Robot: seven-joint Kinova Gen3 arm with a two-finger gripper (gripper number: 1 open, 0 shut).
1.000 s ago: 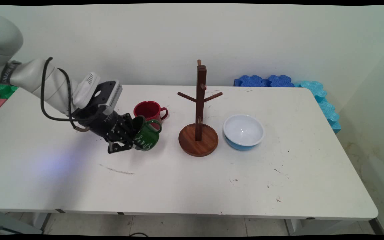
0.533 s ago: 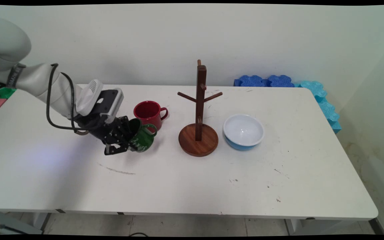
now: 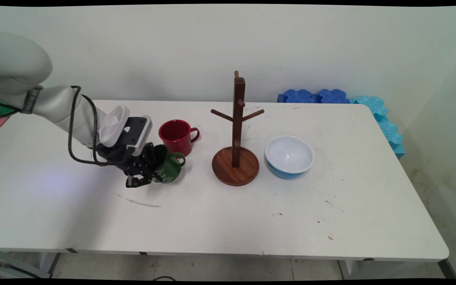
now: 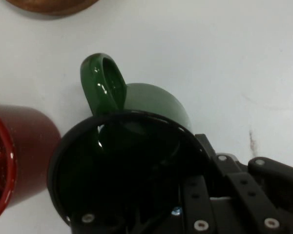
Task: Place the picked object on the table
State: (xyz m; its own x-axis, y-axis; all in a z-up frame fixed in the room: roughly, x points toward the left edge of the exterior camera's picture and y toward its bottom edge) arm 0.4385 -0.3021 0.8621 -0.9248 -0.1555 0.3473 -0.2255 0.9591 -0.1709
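Gripper (image 3: 151, 172) clamped on green mug's (image 3: 168, 168) rim, one finger inside, mug tilted with mouth toward the hand and handle up, just off the table (image 3: 220, 213), red mug (image 3: 176, 135) just behind, rack (image 3: 236, 138) to the right.

Just beyond the black two-finger gripper (image 3: 149, 171) and the tilted green glazed mug (image 3: 168, 169) clamped in it stands a red enamel mug (image 3: 176, 135), close behind. To their right a dark wooden mug tree (image 3: 236, 158) blocks the way, with a white-and-blue bowl (image 3: 289, 156) near its base. The white table (image 3: 228, 221) lies bare along its near side.
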